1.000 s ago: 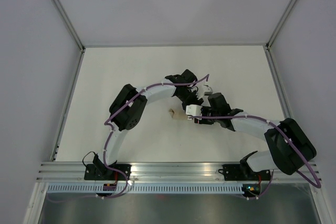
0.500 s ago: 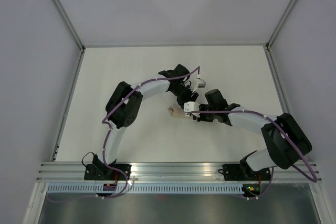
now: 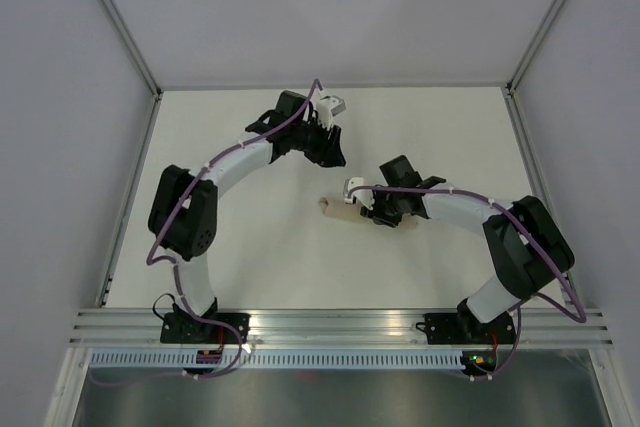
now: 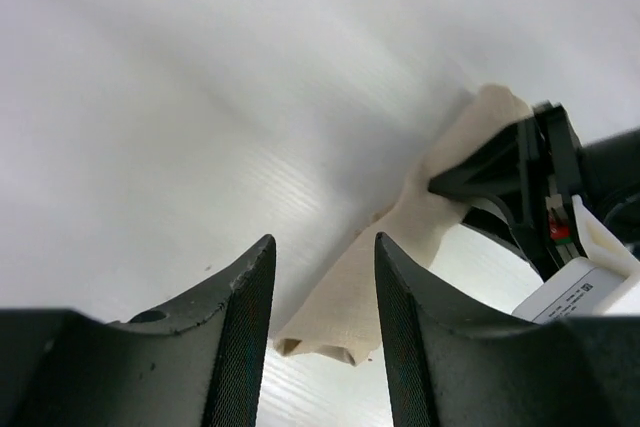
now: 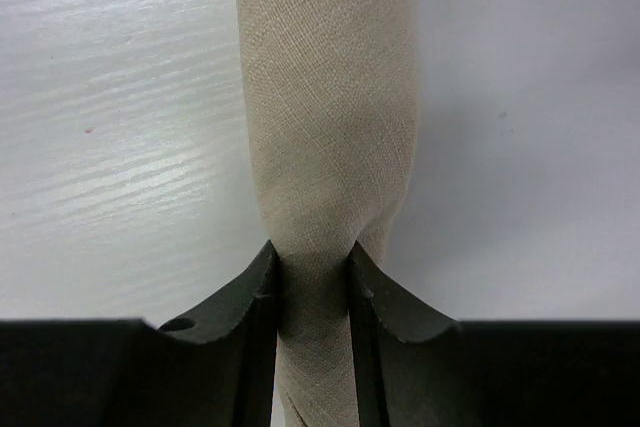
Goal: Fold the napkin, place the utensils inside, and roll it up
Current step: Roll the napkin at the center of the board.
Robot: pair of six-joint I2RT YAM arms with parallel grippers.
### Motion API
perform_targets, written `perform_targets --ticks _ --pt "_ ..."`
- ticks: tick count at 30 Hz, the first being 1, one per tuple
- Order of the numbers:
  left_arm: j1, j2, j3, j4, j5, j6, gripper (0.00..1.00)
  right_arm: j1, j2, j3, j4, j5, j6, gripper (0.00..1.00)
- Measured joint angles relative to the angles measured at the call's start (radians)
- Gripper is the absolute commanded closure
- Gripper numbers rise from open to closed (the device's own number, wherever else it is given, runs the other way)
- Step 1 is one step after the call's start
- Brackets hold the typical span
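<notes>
Right wrist: right hand (image 5: 312,257) pinches the rolled napkin (image 5: 325,97); left hand (image 4: 322,247), parted, hangs apart.

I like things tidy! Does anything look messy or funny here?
Nothing much. The napkin lies rolled on the table, squeezed by the right gripper. One end looks slightly ragged. No fork shows.

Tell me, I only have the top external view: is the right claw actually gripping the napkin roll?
Observer: Yes. The right wrist view shows the right claw closed on the rolled napkin, pinching it.
Operator: And the left claw?
Observer: The left claw is open and empty, away from the cloth.
Operator: Any fork poking out?
Observer: No fork shows; the roll's end in the left wrist view is only cloth.
</notes>
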Motion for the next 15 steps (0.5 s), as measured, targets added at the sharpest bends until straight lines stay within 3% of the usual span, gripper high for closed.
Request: perform_targets --ticks 10,15 --pt "0.004 -0.269 -0.344 0.177 -0.425 -0.404 0.51 -0.005 0.097 0.117 -0.068 -0.027 0.134 0.88" --pt "-0.003 -0.393 -0.550 0.262 -0.541 -0.611 0.52 -0.015 0.158 0.190 -0.095 -0.064 0.208 0.89"
